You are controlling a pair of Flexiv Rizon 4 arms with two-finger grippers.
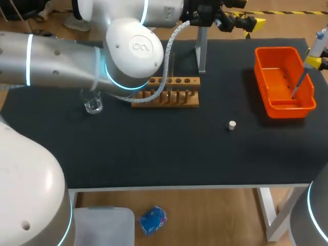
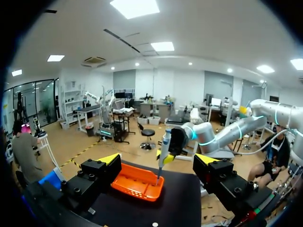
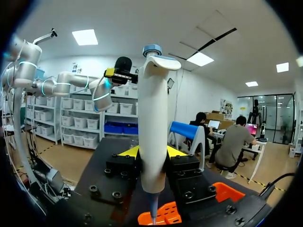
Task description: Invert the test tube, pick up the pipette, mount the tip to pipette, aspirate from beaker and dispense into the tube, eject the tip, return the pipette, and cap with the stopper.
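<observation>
My right gripper (image 1: 313,60) is shut on the white pipette (image 1: 318,43) at the table's right edge. The pipette's thin tip (image 1: 296,88) points down into the orange bin (image 1: 266,61). In the right wrist view the pipette (image 3: 152,132) stands upright between the yellow tips of my right gripper (image 3: 151,152). My left gripper (image 1: 250,24) hangs open and empty above the far side, level with the bin. In its own view my left gripper (image 2: 158,161) faces the pipette (image 2: 164,150) over the bin (image 2: 137,182). The white stopper (image 1: 232,124) lies on the mat.
A wooden tube rack (image 1: 166,93) stands mid-table with a glass beaker (image 1: 93,105) to its left, partly under my left arm. A grey stand (image 1: 201,48) rises behind the rack. The black mat (image 1: 169,148) covers the table.
</observation>
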